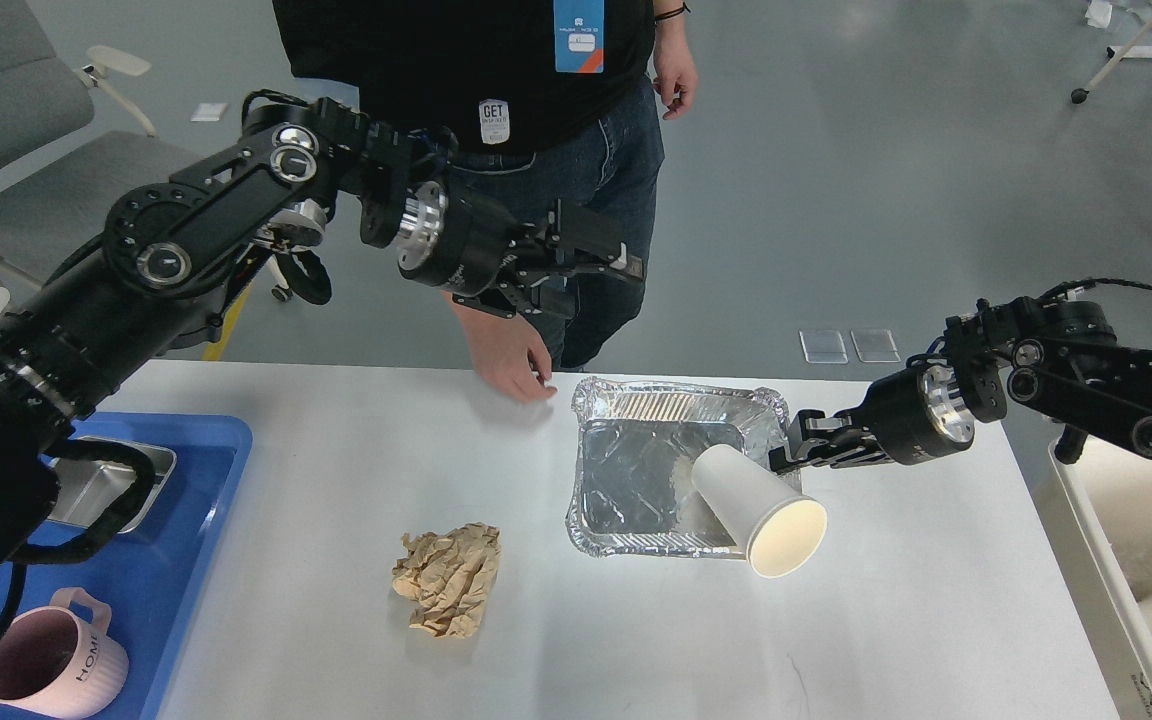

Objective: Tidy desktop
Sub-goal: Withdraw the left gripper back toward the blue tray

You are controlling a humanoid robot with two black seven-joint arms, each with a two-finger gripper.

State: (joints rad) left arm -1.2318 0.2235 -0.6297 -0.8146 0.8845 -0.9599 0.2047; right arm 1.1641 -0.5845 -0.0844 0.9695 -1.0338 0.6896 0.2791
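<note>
Paper cup is tipped at the foil tray's right rim on the tabletop, mouth toward me, right jaws at it, grip unclear; left jaws hang far, apparently empty.

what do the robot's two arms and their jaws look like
Both arms are matte black, built from chunky segments with round silver-ringed joint caps. The left arm has a polished silver wrist collar and loose black cables looping under its elbow. The right arm has a similar silver collar and a thin black cable arching over its top. The left gripper and right gripper are black too, with blocky jaws.
</note>
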